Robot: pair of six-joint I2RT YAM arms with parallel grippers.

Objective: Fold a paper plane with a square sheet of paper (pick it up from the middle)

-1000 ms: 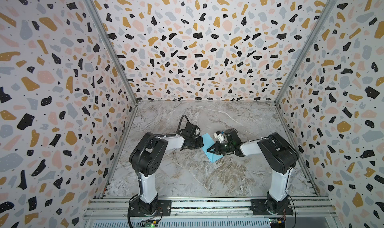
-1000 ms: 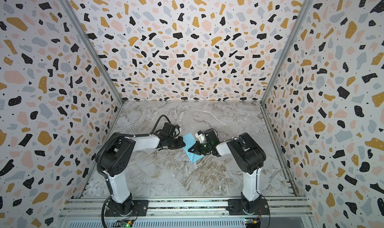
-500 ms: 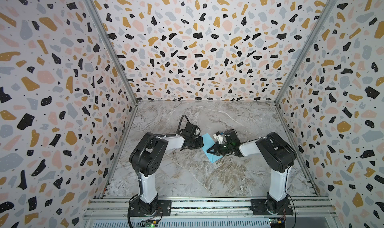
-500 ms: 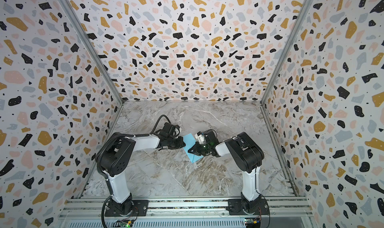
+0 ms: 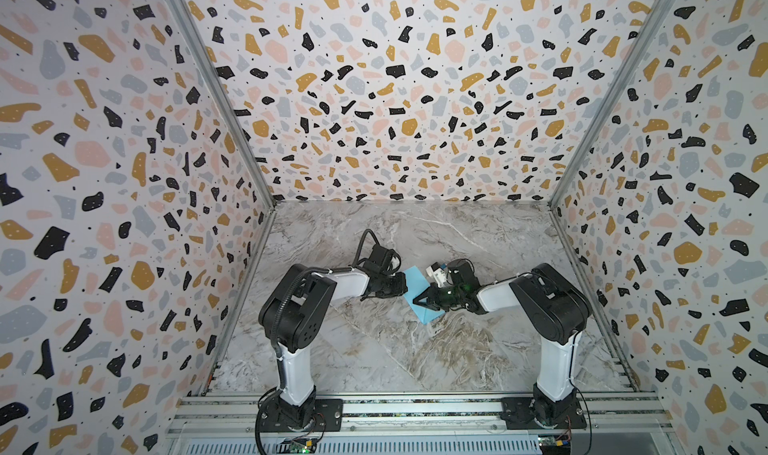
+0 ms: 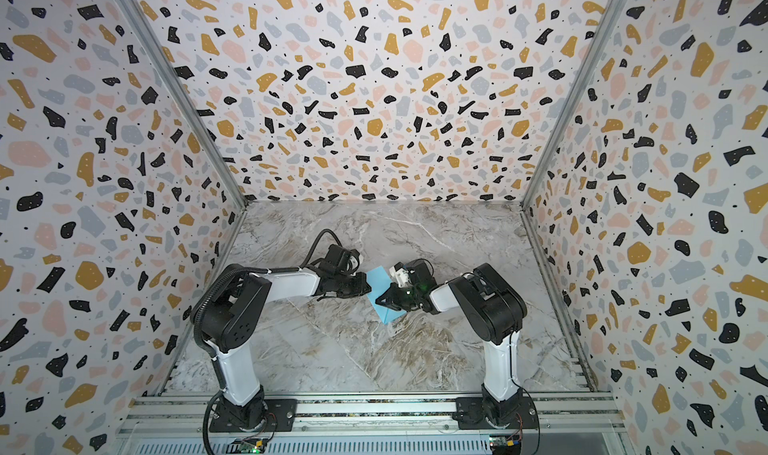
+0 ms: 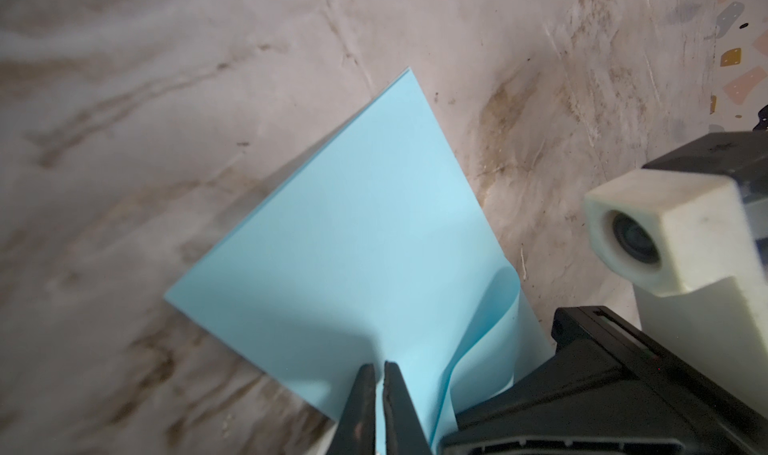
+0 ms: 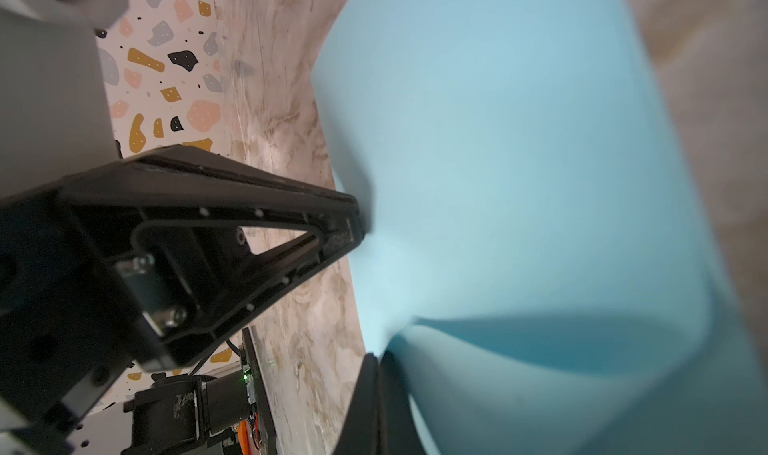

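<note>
spotting the square sheet of paper [image 5: 417, 281] near the middle of the surface [image 5: 374, 349], well clear of every edge, light blue and doubled loosely over itself. at it from the surface's left side with the left claw [image 5: 405, 285], pressed almost together and pinching one edge of the sheet. met from the right side by the right claw [image 5: 415, 303], pressed tight together and nipping the paper right where the upper layer curls over. up close in the left wrist view: two layers nearly lined up at the corner away from the claw, the upper one bowing up in a soft roll beside the right claw, not yet creased flat. in the right wrist view, puckered to a point at each pinch. claw tips just beside each other, low over the surface, with the sheet caught between.
</note>
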